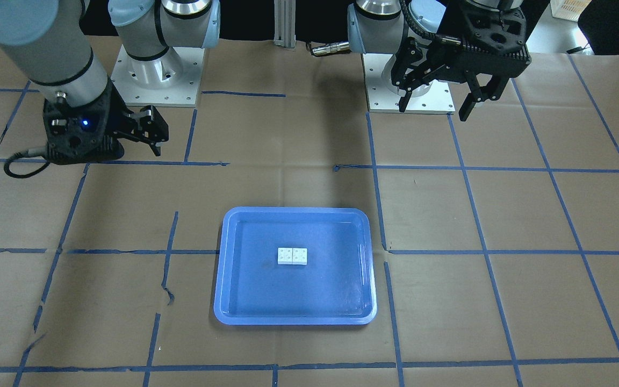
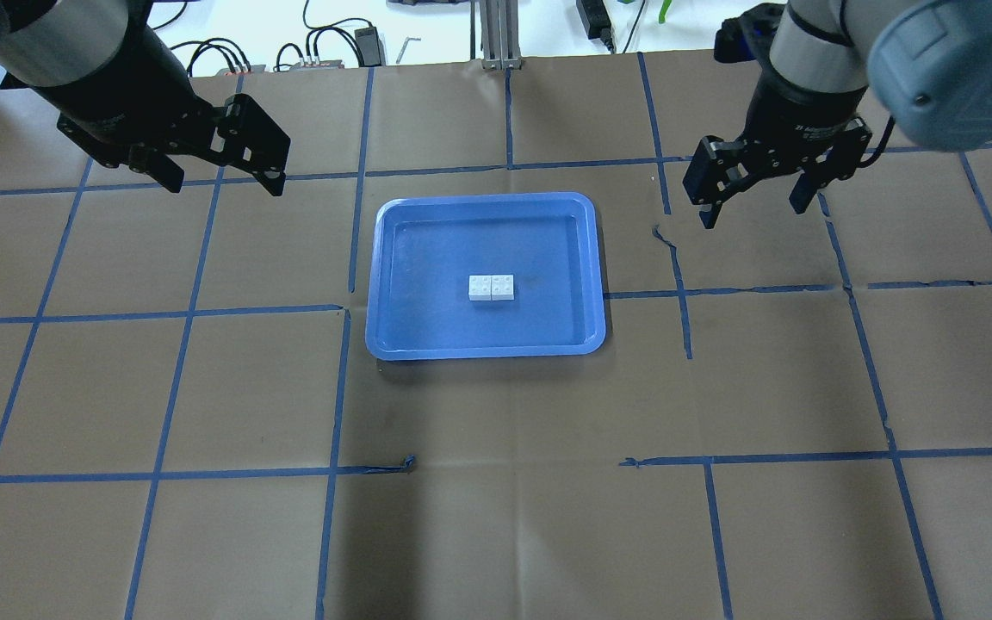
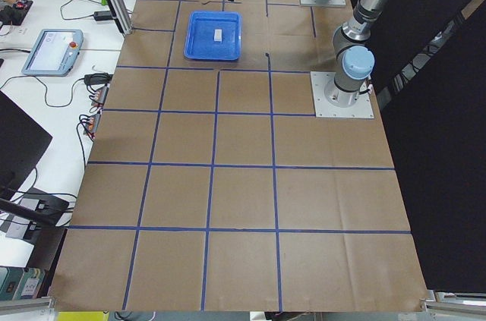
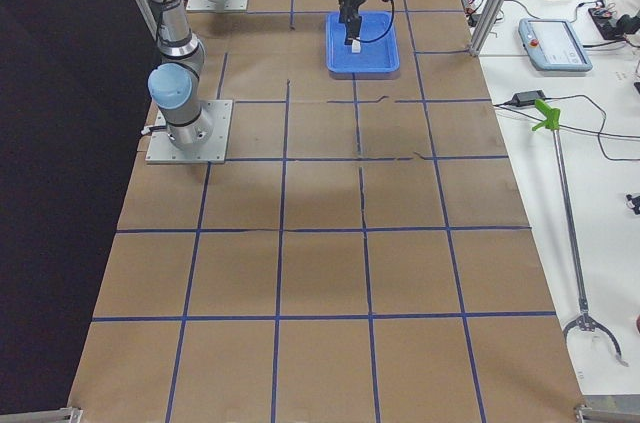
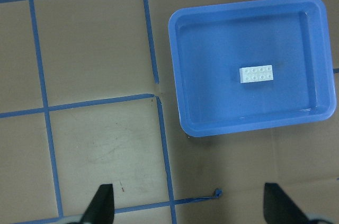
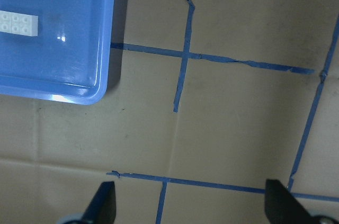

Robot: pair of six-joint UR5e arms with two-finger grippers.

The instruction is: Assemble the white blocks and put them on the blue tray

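Note:
The two white blocks lie joined side by side as one flat bar in the middle of the blue tray. They also show in the front view, the left wrist view and the right wrist view. My left gripper is open and empty, raised above the table to the tray's left. My right gripper is open and empty, raised to the tray's right. Both are well apart from the tray.
The table is covered in brown paper with a blue tape grid. Both arm bases stand at the robot's edge. Cables and a metal post lie beyond the far edge. Operator desks with devices run along that side.

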